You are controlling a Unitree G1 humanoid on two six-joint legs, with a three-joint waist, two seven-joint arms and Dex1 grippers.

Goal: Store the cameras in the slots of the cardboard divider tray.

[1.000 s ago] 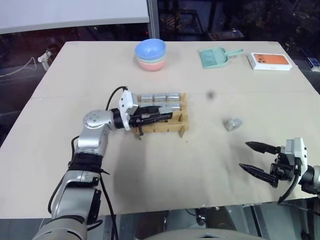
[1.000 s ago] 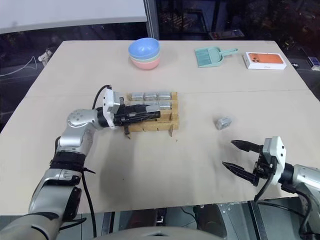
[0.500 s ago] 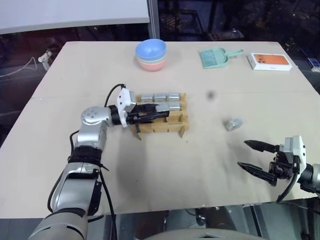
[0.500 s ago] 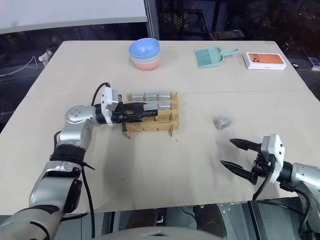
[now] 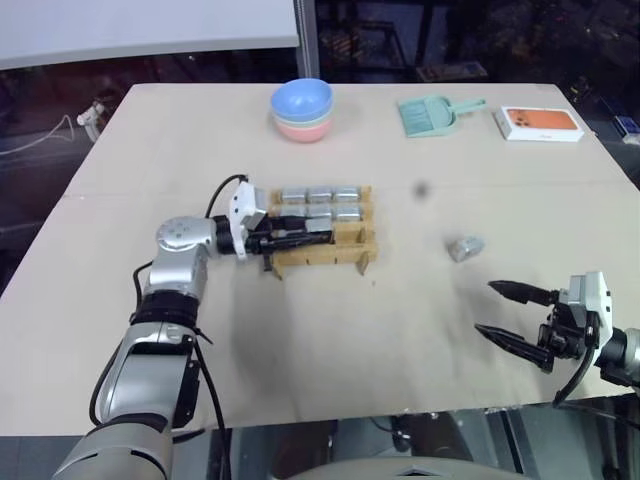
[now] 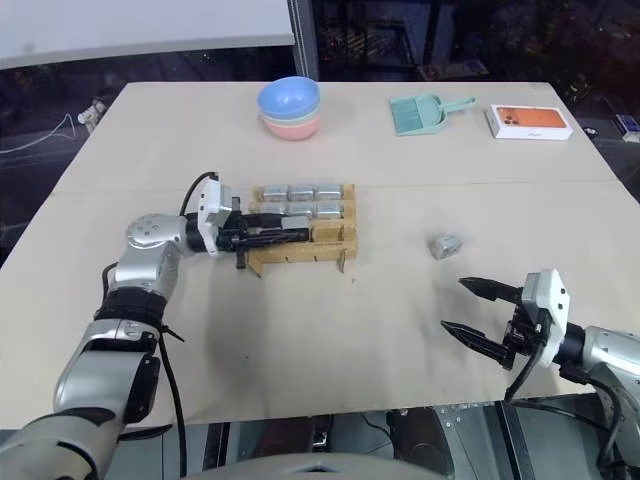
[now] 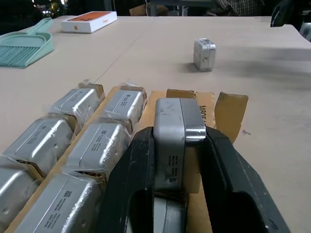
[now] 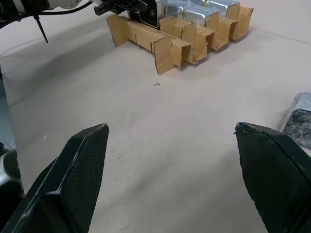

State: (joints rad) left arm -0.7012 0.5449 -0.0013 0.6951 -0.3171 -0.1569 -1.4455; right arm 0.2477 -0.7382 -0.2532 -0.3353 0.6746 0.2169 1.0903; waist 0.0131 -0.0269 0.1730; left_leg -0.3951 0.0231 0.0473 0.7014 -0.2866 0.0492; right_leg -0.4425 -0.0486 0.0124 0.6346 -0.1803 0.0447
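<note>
A broad, pale beige rectangular tabletop (image 5: 330, 330) takes up most of the frame, with a thin seam running across it from left to right at about mid-height. Beyond its far edge the room is dark, with dim shapes of furniture and equipment. A flat light grey surface (image 5: 140, 25) sits in the upper left corner, bordered on its right by a pale upright post (image 5: 299, 22). A white cable (image 5: 40, 138) trails over the dark floor at the left edge.

Table (image 5: 300, 340) with tray (image 5: 345, 255), bowls (image 5: 301, 110)
</note>
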